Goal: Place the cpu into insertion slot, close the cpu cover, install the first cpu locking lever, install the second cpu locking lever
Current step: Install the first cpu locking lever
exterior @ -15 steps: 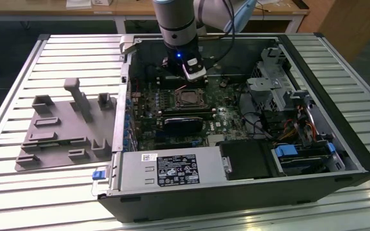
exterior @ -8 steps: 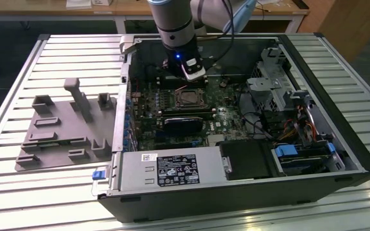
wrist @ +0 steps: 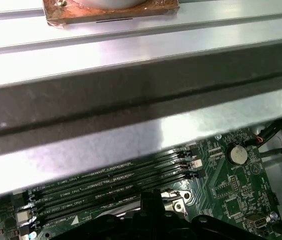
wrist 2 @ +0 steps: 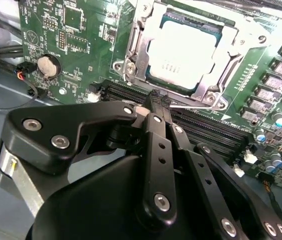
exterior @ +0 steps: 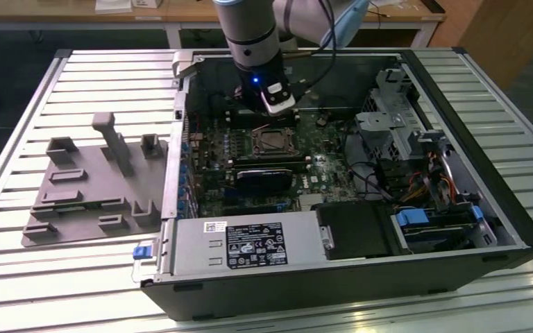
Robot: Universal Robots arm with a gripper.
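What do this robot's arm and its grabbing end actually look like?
The arm is a silvery-grey tube with a pale blue joint cap, a black cable trailing beside it and a small blue light near the wrist. The gripper is black, built of flat hinged bars dotted with silver bolts.

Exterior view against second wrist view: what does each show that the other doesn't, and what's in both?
Exterior view alone of the two: the grey fixture plate on the slatted table, the labelled power supply. Second wrist view alone of the two: the coin cell, a thin wire lever beside the shut gripper, the pale cpu. Both: the gripper and the square cpu cover on the green board.
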